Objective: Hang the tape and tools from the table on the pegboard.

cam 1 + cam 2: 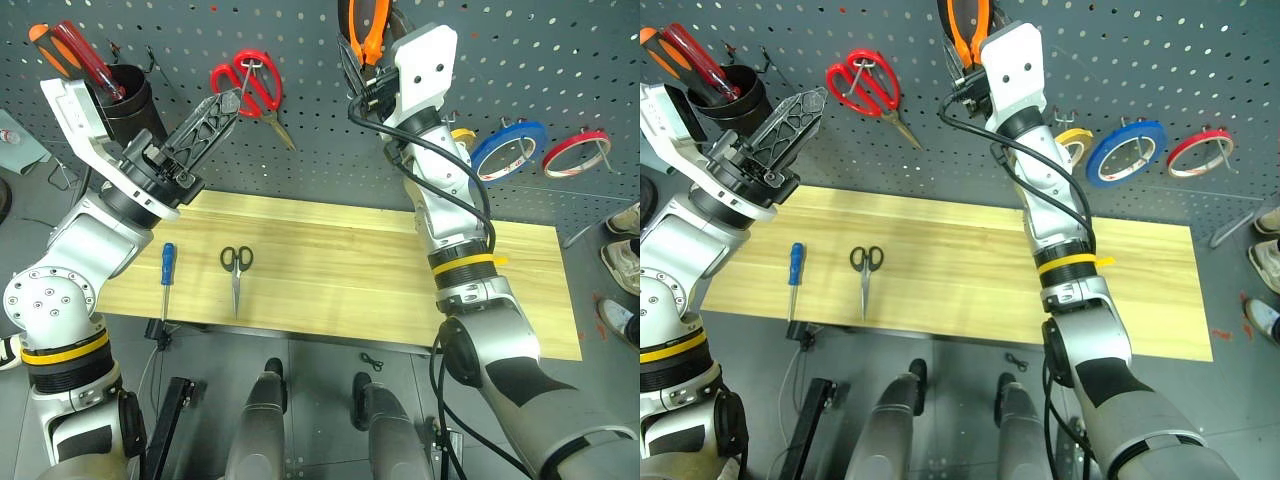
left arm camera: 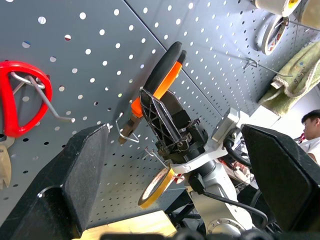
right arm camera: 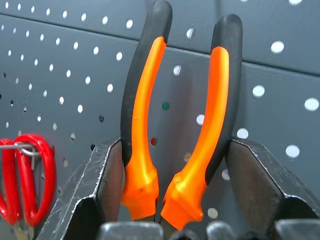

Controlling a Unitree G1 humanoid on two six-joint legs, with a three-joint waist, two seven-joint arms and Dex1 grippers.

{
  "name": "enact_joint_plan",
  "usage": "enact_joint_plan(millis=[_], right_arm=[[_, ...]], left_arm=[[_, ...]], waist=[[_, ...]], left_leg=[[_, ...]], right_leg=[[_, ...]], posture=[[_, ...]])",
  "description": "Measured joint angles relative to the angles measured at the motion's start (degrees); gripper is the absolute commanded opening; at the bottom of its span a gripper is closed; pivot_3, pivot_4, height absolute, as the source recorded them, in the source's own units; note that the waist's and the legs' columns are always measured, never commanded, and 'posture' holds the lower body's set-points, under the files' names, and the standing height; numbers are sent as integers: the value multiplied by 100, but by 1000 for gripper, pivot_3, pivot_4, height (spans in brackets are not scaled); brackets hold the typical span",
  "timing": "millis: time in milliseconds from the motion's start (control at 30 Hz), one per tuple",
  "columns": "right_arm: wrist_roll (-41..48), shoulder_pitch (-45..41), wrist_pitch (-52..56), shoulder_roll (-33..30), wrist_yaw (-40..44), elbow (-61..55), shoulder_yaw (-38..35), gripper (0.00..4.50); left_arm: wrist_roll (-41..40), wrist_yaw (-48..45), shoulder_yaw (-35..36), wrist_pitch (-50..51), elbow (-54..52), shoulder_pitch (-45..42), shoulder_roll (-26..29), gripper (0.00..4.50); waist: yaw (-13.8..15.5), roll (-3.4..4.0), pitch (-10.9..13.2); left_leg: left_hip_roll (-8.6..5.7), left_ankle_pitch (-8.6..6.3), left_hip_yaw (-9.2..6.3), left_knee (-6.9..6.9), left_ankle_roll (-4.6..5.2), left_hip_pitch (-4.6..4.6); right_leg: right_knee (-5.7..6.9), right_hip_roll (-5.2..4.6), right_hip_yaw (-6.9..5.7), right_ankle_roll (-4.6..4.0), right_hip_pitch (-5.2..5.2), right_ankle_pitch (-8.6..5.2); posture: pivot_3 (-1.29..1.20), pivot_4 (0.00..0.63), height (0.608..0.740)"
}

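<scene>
**Pliers at the board: where the hang can fail**

The pegboard (image 1: 300, 150) spans the far side; the table (image 1: 350, 270) lies near you. Your right gripper (image 3: 165, 200), jaws part closed, clamps the pliers (image 3: 175, 115) by the lower handles, handle ends raised against the board. Judged risk: the handles are not visibly over a hook (image 2: 126, 134), so releasing now would likely drop the pliers to the table. Your left gripper (image 2: 170, 165) hovers left of them, fully spread and empty, beside the red-handled scissors (image 1: 250, 88); a sweep could knock those off. The blue tape (image 1: 508, 150) already hangs at right. The small scissors (image 1: 237, 270) and the blue screwdriver (image 1: 166, 268) wait on the table's left.
</scene>
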Motion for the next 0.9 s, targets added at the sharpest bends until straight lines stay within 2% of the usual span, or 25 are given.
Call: enact_joint_plan(millis=[33,100,167,200,333,433,567,733,800,900], right_arm=[[-2,45,5,0,7,4,1,2759],[-5,186,35,0,24,8,15,3787],[2,288,92,-2,44,2,18,4385],[5,301,117,-6,65,1,17,4483],[53,395,305,-94,228,-348,14,4483],[281,755,891,-331,676,-1161,36,4483],[881,1686,2415,-939,1672,-2549,175,4483],[2190,2370,4451,-1575,2700,-4130,201,4483],[2695,2595,5079,-1746,3059,-4610,236,4483],[3061,3006,5396,-1990,3651,-4917,451,4483]], left_arm=[[-1,5,0,2,0,0,0,4500],[-2,9,-1,4,0,0,0,4500],[-2,9,-1,7,0,0,0,4500],[-3,9,-1,8,0,0,0,4500],[2,-34,-34,16,-2,56,6,4500],[327,-118,-161,109,-146,484,195,4500],[1479,-112,-515,140,-402,1639,556,4500],[2896,580,-940,150,-626,2484,549,4500],[3358,1045,-1031,219,-628,2485,378,4500],[3972,1572,-1298,242,-582,2459,-48,4500]], waist=[[1,0,0],[5,0,0],[2,0,0],[-4,0,0],[-10,0,0],[-13,0,0],[-19,1,0],[-35,1,1],[-24,0,1],[-13,0,2]], left_leg=[[0,0,0,0,0,0],[0,0,0,0,0,-1],[0,0,0,0,0,0],[0,0,0,1,0,1],[0,1,-1,1,-1,3],[-1,1,0,0,-1,4],[0,1,2,-4,-1,4],[9,1,1,-3,0,12],[11,4,1,-2,5,13],[8,5,4,12,6,10]], right_leg=[[0,0,0,0,0,0],[0,0,0,0,0,0],[1,0,0,0,0,0],[3,0,0,0,0,0],[6,0,0,-1,1,0],[6,-1,1,0,3,0],[5,-1,2,-2,0,-1],[15,6,3,-11,-4,-5],[14,6,3,11,-3,-20],[12,3,6,15,2,-24]], posture=[[227,365,740],[227,365,740],[211,361,740],[211,361,740],[191,360,740],[186,369,740],[174,391,740],[170,410,740],[162,424,740],[141,429,740]])
